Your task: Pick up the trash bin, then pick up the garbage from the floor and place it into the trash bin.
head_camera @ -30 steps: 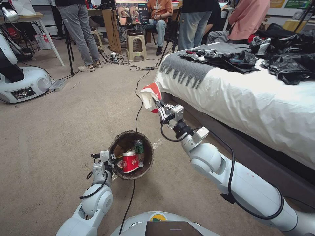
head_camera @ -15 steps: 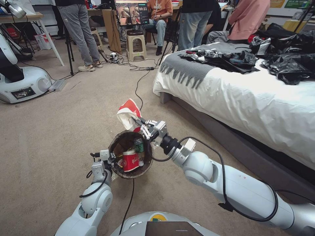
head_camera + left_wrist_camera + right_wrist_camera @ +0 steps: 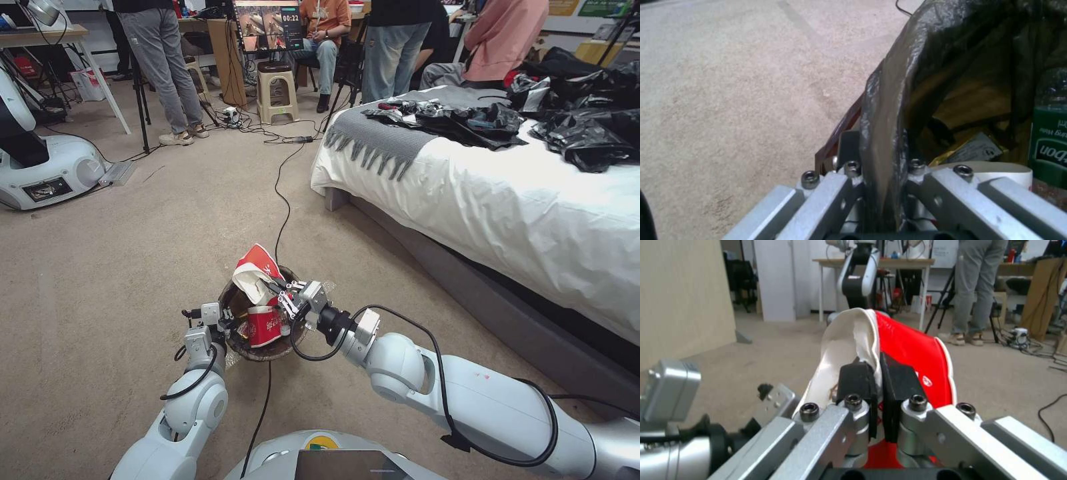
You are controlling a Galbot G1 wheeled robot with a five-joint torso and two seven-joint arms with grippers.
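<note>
The trash bin (image 3: 235, 341), with its dark liner (image 3: 889, 100) over the rim, hangs just above the carpet in front of me. My left gripper (image 3: 223, 321) is shut on its near rim, and the liner is pinched between the fingers (image 3: 882, 170). My right gripper (image 3: 281, 301) is shut on the wall of a squashed red-and-white noodle cup (image 3: 253, 272), which it holds over the bin's mouth (image 3: 911, 350). Inside the bin lie another red cup (image 3: 265, 328), a green-labelled bottle (image 3: 1049, 146) and a yellow wrapper (image 3: 951, 154).
A bed (image 3: 507, 193) with a white cover and black bags (image 3: 580, 127) runs along the right. A black cable (image 3: 283, 193) crosses the carpet toward the bin. Another robot's base (image 3: 40, 167) stands far left. People, a stool (image 3: 277, 90) and tripods are at the back.
My right arm has carried the noodle cup from beside the bed corner back and down to the bin's mouth. The left arm and the bin have held still.
</note>
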